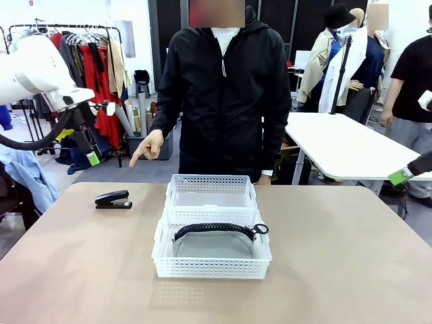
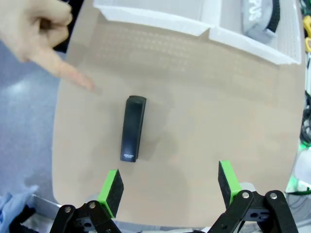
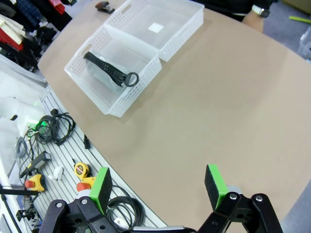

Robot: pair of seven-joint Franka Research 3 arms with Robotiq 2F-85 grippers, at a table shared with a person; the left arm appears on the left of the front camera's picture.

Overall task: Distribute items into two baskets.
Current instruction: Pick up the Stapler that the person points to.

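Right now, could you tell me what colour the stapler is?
The stapler is black, clearest in the left wrist view.

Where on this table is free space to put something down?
Bare: the table right of both baskets, and the strip before the near basket. The far basket is empty. Crowded: the near basket holds the grey pouch; the stapler lies left of the baskets.

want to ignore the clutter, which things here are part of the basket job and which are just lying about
Job: stapler, pouch, near basket, far basket.
Lying about: cables and tape measure beside the table edge, clothes rack behind.
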